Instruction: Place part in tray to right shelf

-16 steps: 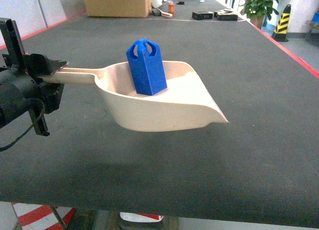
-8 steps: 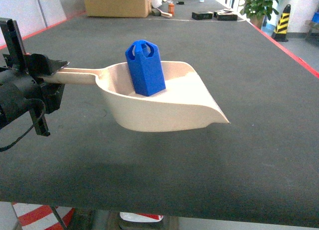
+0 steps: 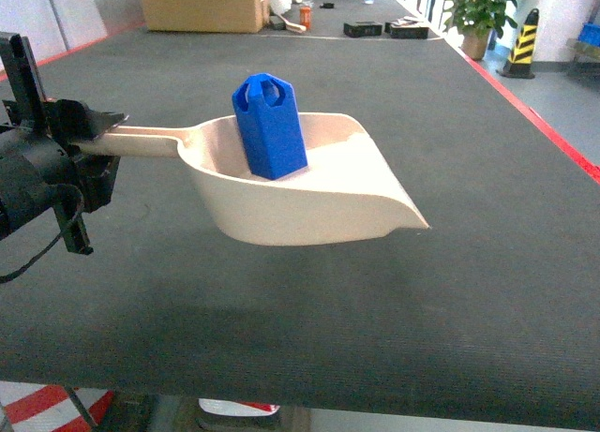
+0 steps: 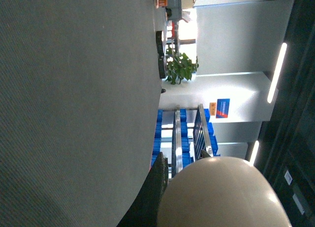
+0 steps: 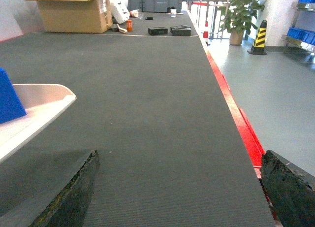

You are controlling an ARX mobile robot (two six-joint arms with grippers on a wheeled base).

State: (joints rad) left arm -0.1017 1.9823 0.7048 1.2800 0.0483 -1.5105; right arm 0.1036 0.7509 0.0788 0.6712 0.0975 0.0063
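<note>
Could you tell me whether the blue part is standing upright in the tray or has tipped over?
Upright, leaning slightly: the part stands on its base in the tray, holed top uppermost.

A dark grey ribbed mat covers the long work surface, edged on its right by a red strip. At the far end stand a cardboard box, a small orange bottle just right of it, and two flat black cases side by side — all well apart from the near edge. Beyond the red strip, on the pale floor, stand a potted plant and a yellow-and-black striped post — with blue crates at the far right.
</note>
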